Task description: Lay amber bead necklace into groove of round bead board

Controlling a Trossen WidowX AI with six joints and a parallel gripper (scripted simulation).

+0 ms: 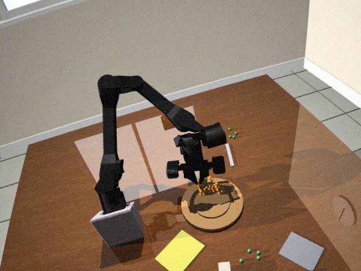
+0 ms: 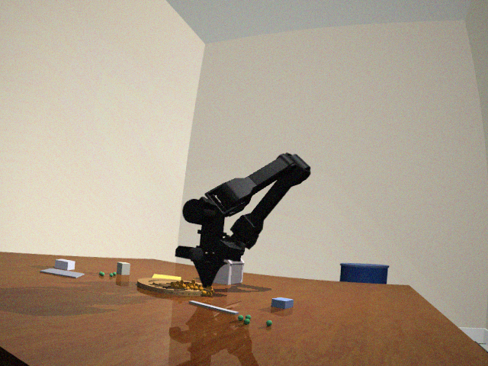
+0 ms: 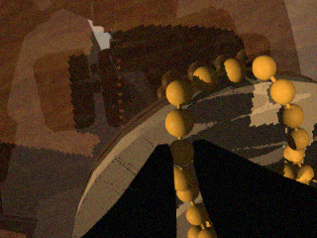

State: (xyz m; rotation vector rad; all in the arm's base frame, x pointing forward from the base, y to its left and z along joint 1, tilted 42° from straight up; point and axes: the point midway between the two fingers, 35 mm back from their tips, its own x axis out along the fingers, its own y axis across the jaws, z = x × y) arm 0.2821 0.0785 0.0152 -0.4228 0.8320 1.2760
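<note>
The amber bead necklace [image 1: 210,187] [image 2: 191,285] [image 3: 178,122] lies bunched on the far part of the round tan bead board [image 1: 214,217] [image 2: 157,285] [image 3: 109,178]. My gripper [image 1: 197,182] [image 2: 206,284] [image 3: 184,173] points straight down at the board's far-left rim and is shut on a strand of the necklace. In the wrist view the beads run down between the two dark fingers. The board's ring groove [image 1: 201,215] shows bare at the front.
A grey bar [image 1: 229,154] [image 2: 213,307] lies just behind the board. Green beads [image 1: 232,133] [image 2: 246,318] lie beyond it, more green beads [image 1: 252,254] at the front. A yellow sheet [image 1: 179,250], a grey sheet [image 1: 301,250], small blocks [image 2: 282,302] and a blue tub [image 2: 364,273] stand around.
</note>
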